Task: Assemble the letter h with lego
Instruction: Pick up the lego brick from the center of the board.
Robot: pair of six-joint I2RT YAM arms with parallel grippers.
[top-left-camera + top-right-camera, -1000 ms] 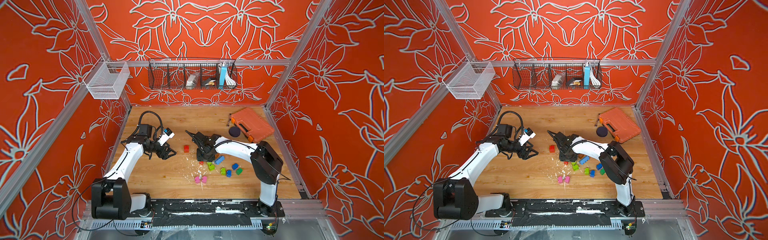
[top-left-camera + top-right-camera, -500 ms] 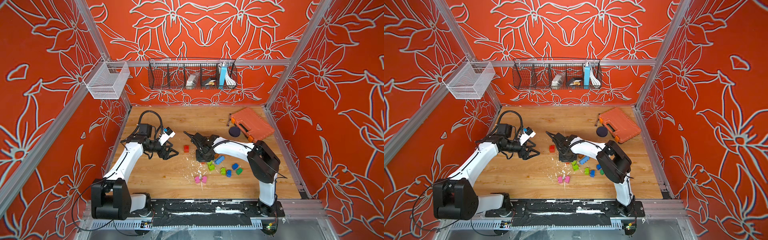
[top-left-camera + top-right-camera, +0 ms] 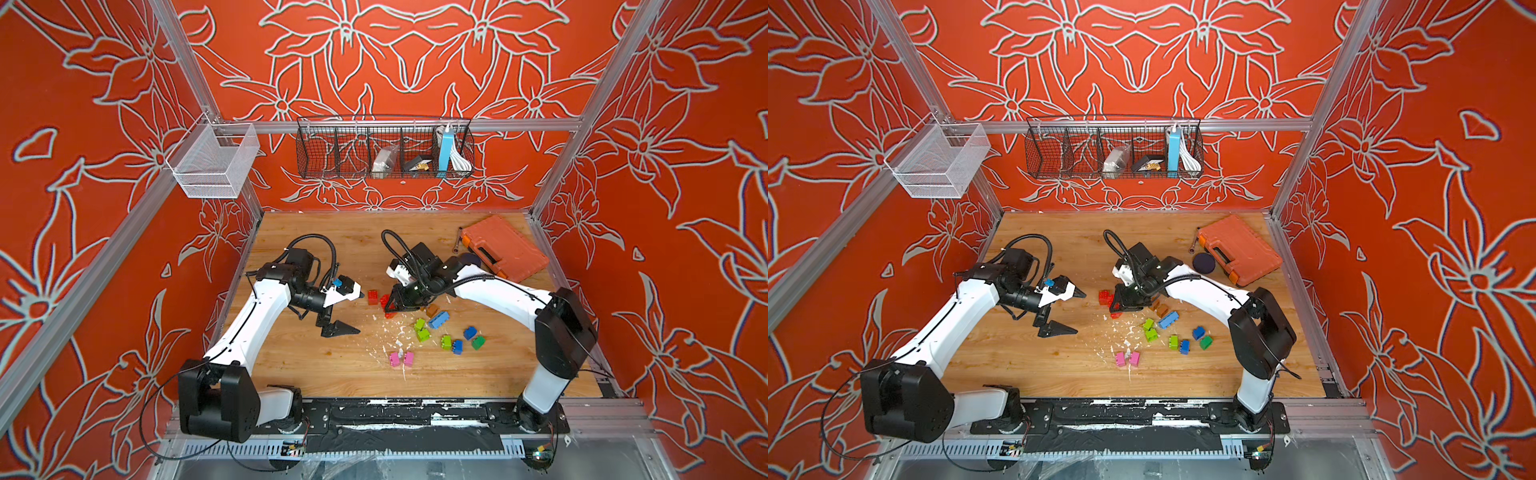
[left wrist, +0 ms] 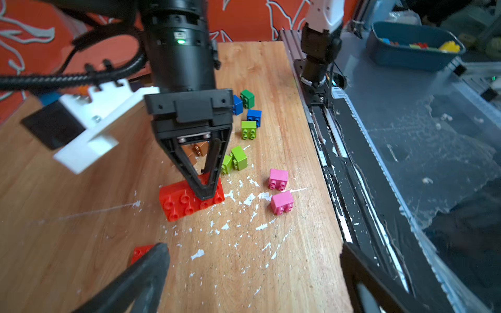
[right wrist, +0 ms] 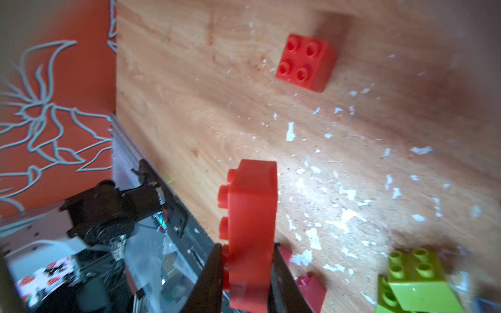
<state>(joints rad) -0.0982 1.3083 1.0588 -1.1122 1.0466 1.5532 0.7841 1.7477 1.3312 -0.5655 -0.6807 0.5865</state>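
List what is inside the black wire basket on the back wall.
In the black wire basket: a crumpled silvery bag, a small black item, an upright light blue box and a white coiled cable. What lies beneath them is hidden.

Walls (image 3: 83,124) orange-red, white flower outlines. Table (image 3: 332,374) pale wood, white-flecked. Long brick (image 4: 176,203) red. Paired bricks (image 3: 395,360) pink. Case (image 3: 505,249), 1 o'clock, orange.

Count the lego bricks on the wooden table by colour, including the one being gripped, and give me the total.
Red: 2, the long red brick and the small red brick
Brown bricks: 2
Lime green bricks: 3
Blue bricks: 3
Dark green brick: 1
Pink bricks: 2
Total: 13
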